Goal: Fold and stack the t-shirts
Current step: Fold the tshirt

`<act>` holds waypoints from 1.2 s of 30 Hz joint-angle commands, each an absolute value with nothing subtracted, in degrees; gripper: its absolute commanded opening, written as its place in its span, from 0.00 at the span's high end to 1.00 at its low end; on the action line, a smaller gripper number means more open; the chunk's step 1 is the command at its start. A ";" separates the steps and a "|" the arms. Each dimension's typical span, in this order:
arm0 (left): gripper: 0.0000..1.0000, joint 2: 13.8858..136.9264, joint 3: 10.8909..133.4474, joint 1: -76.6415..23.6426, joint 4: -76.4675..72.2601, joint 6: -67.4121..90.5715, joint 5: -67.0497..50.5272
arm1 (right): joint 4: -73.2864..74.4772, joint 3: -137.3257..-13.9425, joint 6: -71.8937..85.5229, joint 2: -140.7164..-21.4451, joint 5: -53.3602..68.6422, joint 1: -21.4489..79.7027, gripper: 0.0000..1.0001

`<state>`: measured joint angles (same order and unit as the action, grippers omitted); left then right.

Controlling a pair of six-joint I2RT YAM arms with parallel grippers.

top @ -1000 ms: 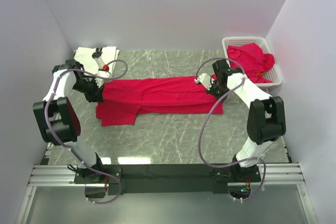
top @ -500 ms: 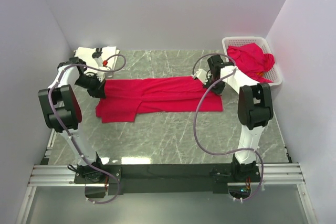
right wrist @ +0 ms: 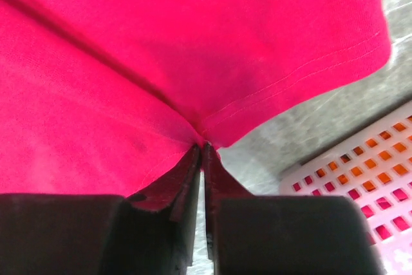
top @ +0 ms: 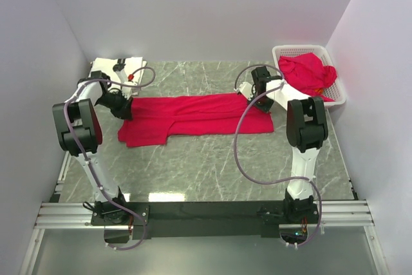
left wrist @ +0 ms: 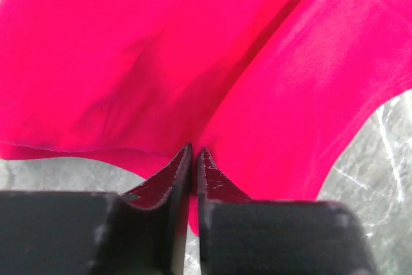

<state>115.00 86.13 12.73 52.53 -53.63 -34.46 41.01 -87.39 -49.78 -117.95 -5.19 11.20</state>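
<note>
T-shirt (top: 193,115), red, spread flat, ends pinched

— Where does the long shirt (top: 193,115) lie?
— Across the table (top: 212,165), left to right, toward the far side. The left gripper (top: 124,113) is at its left end, the right gripper (top: 257,98) at its right end.
— And the basket (top: 301,49)?
— Far right corner, just beyond the right gripper, with a second shirt (top: 309,72) in it. A third shirt (top: 106,67) lies in the far left corner, behind the left gripper.

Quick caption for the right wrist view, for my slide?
Right fingers shut on the edge of the red shirt; basket at lower right.
</note>
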 commanded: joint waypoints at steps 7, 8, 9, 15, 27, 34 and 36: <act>0.43 110.40 87.54 16.08 52.64 -48.52 -35.41 | 42.96 -91.58 -40.62 -112.35 -8.45 10.11 0.64; 0.42 108.48 86.67 17.74 52.91 -48.08 -35.94 | 44.02 -91.76 -39.56 -111.28 -6.44 9.50 0.64; 0.43 107.59 86.14 18.54 54.04 -47.99 -37.17 | 46.82 -91.93 -38.33 -110.49 -5.20 9.23 0.63; 0.43 103.19 77.10 22.06 53.97 -43.70 -39.46 | 53.08 -88.34 -28.14 -106.53 5.69 7.39 0.64; 0.37 104.76 69.44 23.38 49.13 -38.93 -40.08 | 46.41 -78.75 -17.67 -108.01 6.42 5.71 0.61; 0.41 106.43 68.03 23.38 49.22 -40.25 -39.73 | 45.18 -77.17 -16.79 -110.04 5.01 4.22 0.61; 0.41 107.14 67.94 23.47 49.04 -40.43 -39.55 | 45.61 -77.25 -16.70 -110.91 4.48 4.04 0.60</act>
